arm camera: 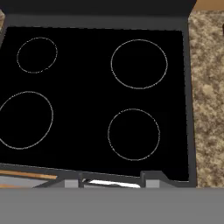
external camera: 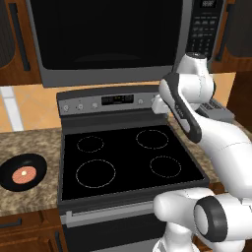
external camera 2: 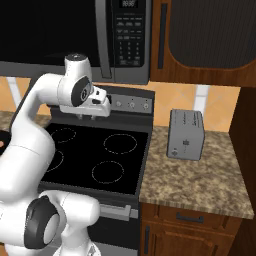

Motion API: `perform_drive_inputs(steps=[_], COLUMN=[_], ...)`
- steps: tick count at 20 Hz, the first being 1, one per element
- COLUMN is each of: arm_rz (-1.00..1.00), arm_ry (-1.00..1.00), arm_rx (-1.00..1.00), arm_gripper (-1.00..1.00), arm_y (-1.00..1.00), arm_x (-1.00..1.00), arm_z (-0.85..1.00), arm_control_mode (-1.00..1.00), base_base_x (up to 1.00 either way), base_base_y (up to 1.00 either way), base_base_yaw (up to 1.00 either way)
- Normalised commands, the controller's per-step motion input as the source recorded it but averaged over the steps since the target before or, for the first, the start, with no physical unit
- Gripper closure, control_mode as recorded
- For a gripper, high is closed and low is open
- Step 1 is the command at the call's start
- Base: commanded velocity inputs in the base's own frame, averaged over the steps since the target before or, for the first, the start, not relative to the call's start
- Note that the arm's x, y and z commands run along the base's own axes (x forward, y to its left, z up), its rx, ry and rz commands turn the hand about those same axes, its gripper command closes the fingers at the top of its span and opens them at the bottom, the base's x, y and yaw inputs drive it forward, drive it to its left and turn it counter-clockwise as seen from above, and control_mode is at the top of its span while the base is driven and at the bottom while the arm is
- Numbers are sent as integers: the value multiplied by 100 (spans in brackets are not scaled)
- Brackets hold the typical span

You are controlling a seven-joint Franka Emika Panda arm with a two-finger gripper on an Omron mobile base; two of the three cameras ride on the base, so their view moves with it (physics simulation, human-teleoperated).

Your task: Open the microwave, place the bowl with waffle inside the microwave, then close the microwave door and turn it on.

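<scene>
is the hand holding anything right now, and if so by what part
Nothing is held. The hand hangs above the stove with nothing between its fingers, and the bowl with the waffle sits untouched on the counter.

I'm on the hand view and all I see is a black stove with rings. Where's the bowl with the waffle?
Observer: The bowl sits on the counter left of the stove, with the waffle in it.
Operator: Is it open up top?
Observer: No, the microwave door above the stove is shut.
Operator: What's on the other side?
Observer: A toaster stands on the counter right of the stove.
</scene>
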Motion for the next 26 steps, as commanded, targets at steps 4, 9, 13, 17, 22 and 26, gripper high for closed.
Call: perform_drive_inputs(steps=[4, 9, 13, 17, 22, 26], arm_rz=[-4, -14, -12, -9, -6, 0], arm_ry=[-16, -65, -66, -37, -9, 0], arm_rx=[12, 45, 33, 3, -2, -1], arm_gripper=[-100, -100, -100, -100, -100, -100], arm_y=[-28, -64, -31, 0, 6, 1], arm_x=[-35, -24, -1, 30, 12, 0], arm_z=[14, 78, 96, 100, 61, 0], arm_control_mode=[-100, -100, -100, -100, -100, -100], base_base_x=[0, 0, 0, 0, 0, 0], base_base_y=[0, 0, 0, 0, 0, 0], base_base_yaw=[0, 0, 0, 0, 0, 0])
